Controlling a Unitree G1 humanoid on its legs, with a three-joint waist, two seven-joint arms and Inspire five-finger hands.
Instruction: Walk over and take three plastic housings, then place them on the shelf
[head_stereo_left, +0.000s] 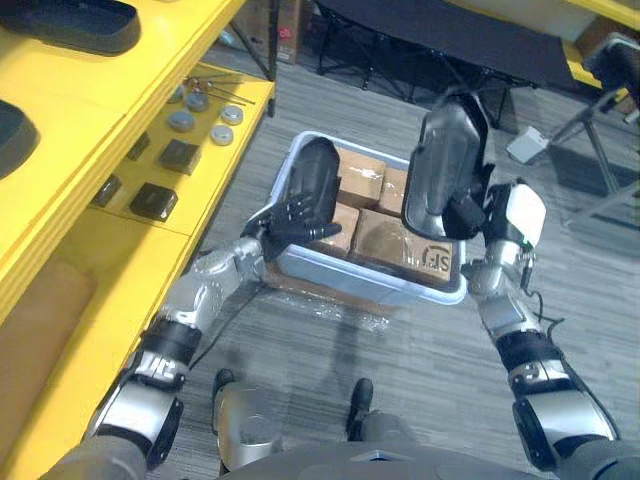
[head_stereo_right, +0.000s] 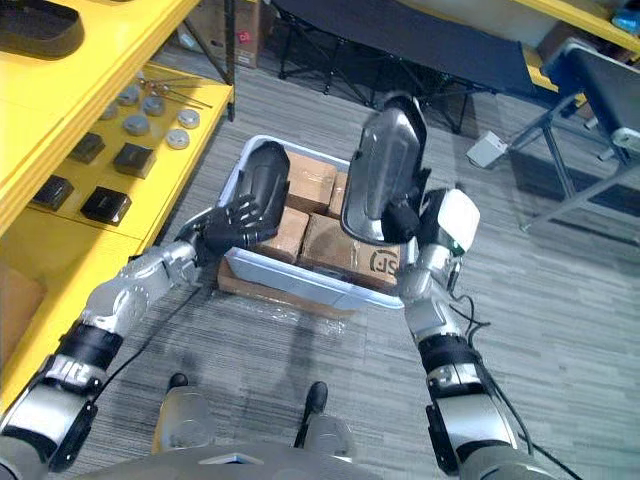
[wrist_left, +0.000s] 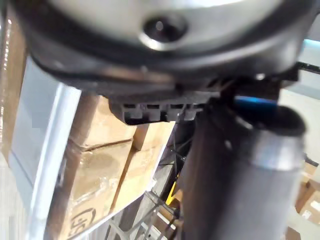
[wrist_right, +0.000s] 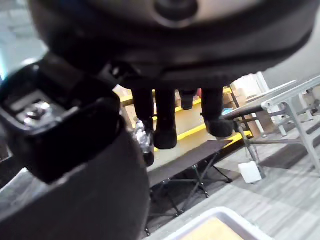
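Along the left side, a big yellow shelf (head_stereo_left: 95, 120) in tiers, with dark moulded shapes (head_stereo_left: 70, 22) up top, probably housings parked there already. Next down in size, a pale plastic bin (head_stereo_left: 380, 290) on the floor straight ahead, packed with cardboard boxes (head_stereo_left: 385, 240). Behind it, a black folding cot (head_stereo_right: 420, 45).

Then the actual task stuff. First the larger plastic housing (head_stereo_left: 445, 165), held up high over the bin by the right hand (head_stereo_left: 466, 214), fingers clamped onto its lower edge. Then the smaller housing (head_stereo_left: 318, 180), lower down over the bin's near-left corner, not gripped by the left hand (head_stereo_left: 290, 214), fingers spread over the bottom end. So one in hand, neither on the shelf yet. Can't tell about a third from here.

Smallest bits: grey discs (head_stereo_left: 195, 110) and black square blocks (head_stereo_left: 153, 200) on the lower shelf tier.

Looks like the carry-and-place step. To do it well:
- Turn toward the shelf before reaching.
- Hold the grip tight on the walk.
- Pick a bare yellow patch away from the discs and blocks.
- Bring each housing in low and flat, not tipped on end.
- Set each down fully before loosening the grip.

Worth watching the tall one near the upper tier's edge, easy to clip.
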